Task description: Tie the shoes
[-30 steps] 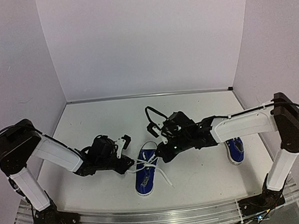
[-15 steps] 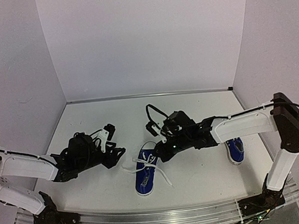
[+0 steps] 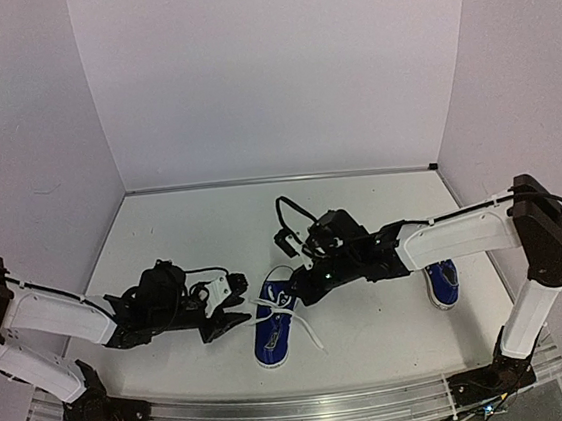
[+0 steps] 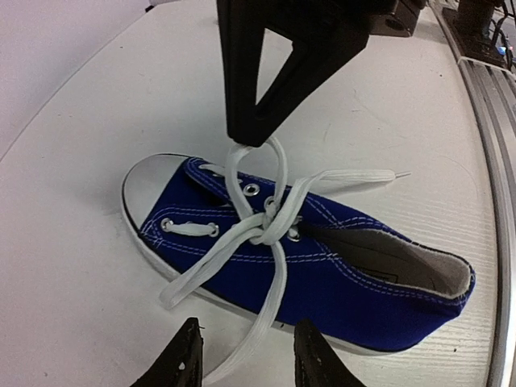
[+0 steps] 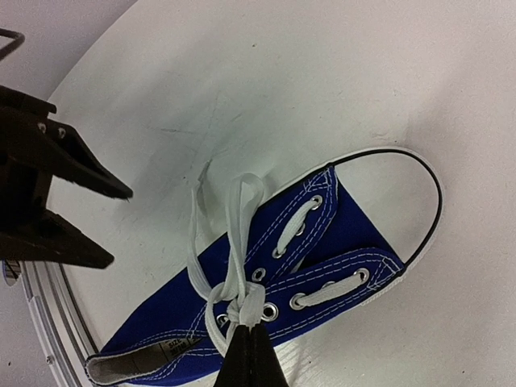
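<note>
Since half a second ago, the left end effector (image 3: 228, 305) has swung back toward the shoe, to lower left of centre in the overhead view. Its fingers are spread, grasping nothing, and a loose lace end (image 4: 276, 282) trails down between them. The right end effector (image 4: 251, 137) is clenched on a white lace loop (image 4: 233, 181) above the first knot (image 4: 266, 230). This blue sneaker (image 3: 272, 334) lies on the counter (image 3: 375, 336) at lower centre. A second sneaker (image 3: 443, 284) sits at right, partly under the right arm. The bow seems to be forming; next, the left end effector likely must close on the loose lace and wrap it around the held loop.
</note>
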### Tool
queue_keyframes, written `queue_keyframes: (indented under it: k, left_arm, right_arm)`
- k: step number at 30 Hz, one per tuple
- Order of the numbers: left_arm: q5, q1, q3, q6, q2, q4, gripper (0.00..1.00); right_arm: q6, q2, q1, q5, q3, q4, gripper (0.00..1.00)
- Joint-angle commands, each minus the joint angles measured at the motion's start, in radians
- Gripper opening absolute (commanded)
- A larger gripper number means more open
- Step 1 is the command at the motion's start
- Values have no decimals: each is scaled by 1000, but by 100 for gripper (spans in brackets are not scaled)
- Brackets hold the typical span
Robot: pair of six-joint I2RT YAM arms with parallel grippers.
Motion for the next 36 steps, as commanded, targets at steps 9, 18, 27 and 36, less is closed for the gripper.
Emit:
queue_keyframes:
  k: [9,18,27,36]
  left_arm:
    - [104,-49,227,221,223,-46,30]
    - [93,-60,271,256,292,-82,23]
    - [48,-62,277,258,303,-87,20]
    - [6,-63,256,256,275,-72,27]
  right_arm:
    - [41,-12,-4,-18,-12,49,0]
    - [42,-11,-6,-22,-12,51,0]
    - [41,-10,-8,-32,-9,51,0]
    - [40,-4,-8,-45,-5,51,0]
